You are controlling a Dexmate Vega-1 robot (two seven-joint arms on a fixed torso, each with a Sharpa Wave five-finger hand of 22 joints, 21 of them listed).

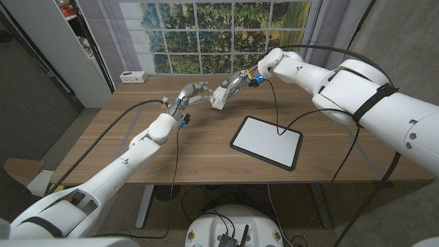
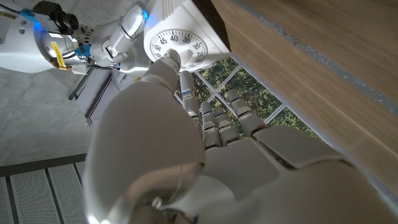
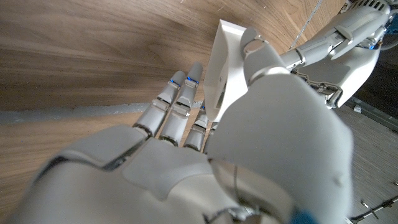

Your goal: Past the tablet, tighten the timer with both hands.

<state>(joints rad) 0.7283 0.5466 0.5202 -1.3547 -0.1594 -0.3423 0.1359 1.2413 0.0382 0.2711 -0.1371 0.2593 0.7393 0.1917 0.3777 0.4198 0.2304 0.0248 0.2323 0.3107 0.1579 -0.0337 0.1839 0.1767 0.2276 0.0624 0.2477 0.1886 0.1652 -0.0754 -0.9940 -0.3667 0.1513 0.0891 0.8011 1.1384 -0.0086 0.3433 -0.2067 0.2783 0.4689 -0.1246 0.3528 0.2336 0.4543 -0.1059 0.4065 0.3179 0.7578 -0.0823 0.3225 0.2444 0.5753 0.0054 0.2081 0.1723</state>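
A: Where does the small white square kitchen timer with the round numbered dial sit?

B: Lifted above the brown wooden worktop, beyond the white flat tablet with the dark frame. The right robot hand holds its casing, thumb over one edge and fingers behind it. The left robot hand reaches in from the other side, its thumb tip against the dial in its wrist view; I cannot tell whether it truly pinches the knob.

A: What worries you?

B: If the left thumb only brushes the dial, it likely skids without winding. And if the twist comes on hard, the casing may rotate inside the right robot hand's hold, or slip out and drop to the worktop, perhaps onto the tablet.

A: Anything else?

B: The black cables trailing over the tablet could snag.
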